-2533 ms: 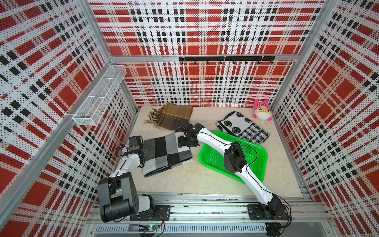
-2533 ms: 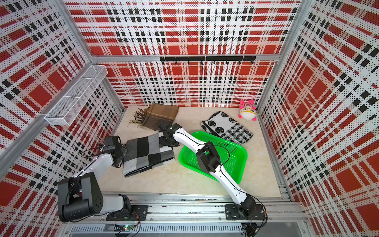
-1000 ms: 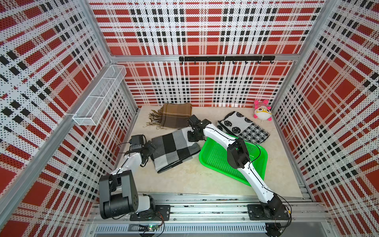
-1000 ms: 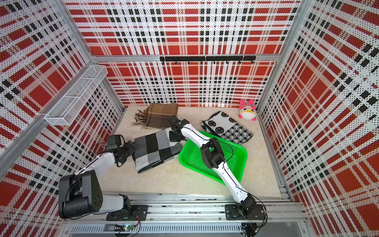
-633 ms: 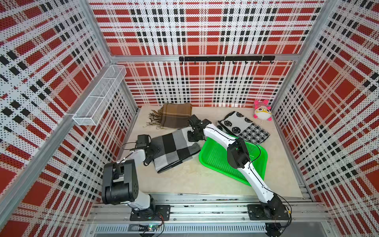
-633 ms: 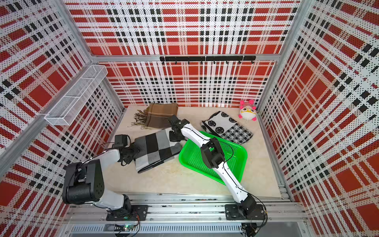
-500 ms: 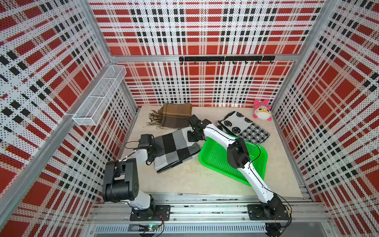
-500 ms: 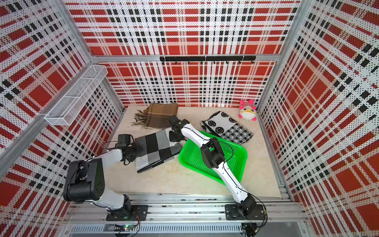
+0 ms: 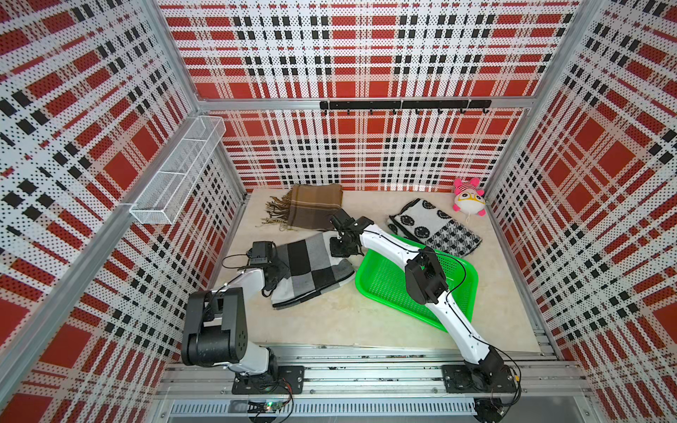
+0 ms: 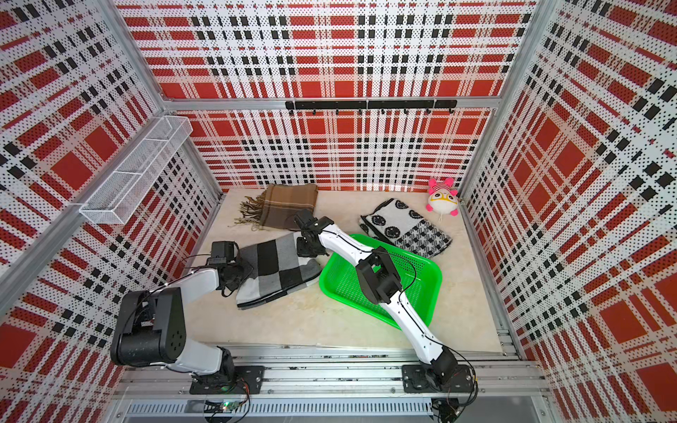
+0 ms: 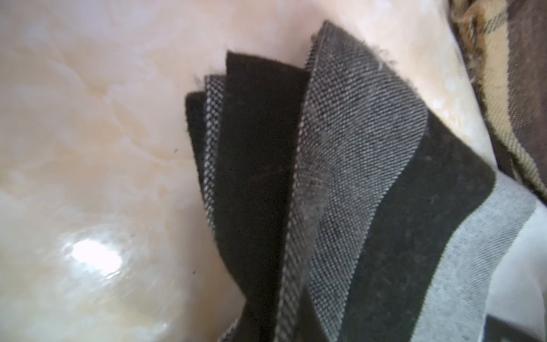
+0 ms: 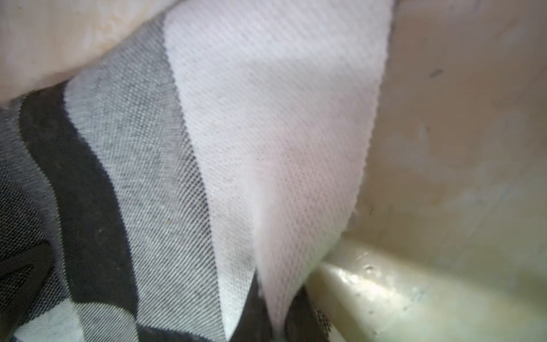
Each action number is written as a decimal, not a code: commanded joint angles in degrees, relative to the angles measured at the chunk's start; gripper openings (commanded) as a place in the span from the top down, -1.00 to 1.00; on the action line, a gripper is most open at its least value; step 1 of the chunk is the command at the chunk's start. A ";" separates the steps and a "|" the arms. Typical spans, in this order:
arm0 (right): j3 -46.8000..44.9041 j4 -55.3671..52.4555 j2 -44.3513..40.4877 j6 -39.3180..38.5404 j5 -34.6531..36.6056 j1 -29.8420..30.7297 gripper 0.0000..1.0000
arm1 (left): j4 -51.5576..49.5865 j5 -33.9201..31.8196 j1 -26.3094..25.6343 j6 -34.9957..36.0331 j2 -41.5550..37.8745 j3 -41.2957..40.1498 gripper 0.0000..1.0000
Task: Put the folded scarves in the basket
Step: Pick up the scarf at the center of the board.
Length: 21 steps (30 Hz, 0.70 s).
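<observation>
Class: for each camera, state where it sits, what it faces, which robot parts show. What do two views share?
Both top views: high over the arm bases, looking down on table, basket and checked scarf; both arms, left gripper and right gripper at the scarf.
Left wrist: on the left arm, close on the scarf's fanned layers; no robot part clearly visible.
Right wrist: on the right arm, close on its pale end; black gripper fingertips show at the bottom.
Both wrists share the scarf.
</observation>
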 commanded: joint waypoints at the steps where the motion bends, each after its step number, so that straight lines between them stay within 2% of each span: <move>1: -0.21 1.16 -5.29 2.18 -0.36 2.28 1.00 | -3.89 -1.05 -0.68 1.10 -3.78 3.48 1.00; 10: 1.28 -0.28 -8.38 3.95 -0.82 4.14 1.00 | -11.02 -3.72 -2.96 1.02 -9.10 9.75 1.00; 16: 0.07 -3.62 -12.85 5.16 3.15 5.36 1.00 | -14.11 -4.39 -5.39 0.60 -9.65 14.29 1.00; 21: -4.35 -5.63 -18.19 6.33 6.80 6.02 1.00 | -16.95 -4.24 -8.17 -0.10 -9.27 19.34 1.00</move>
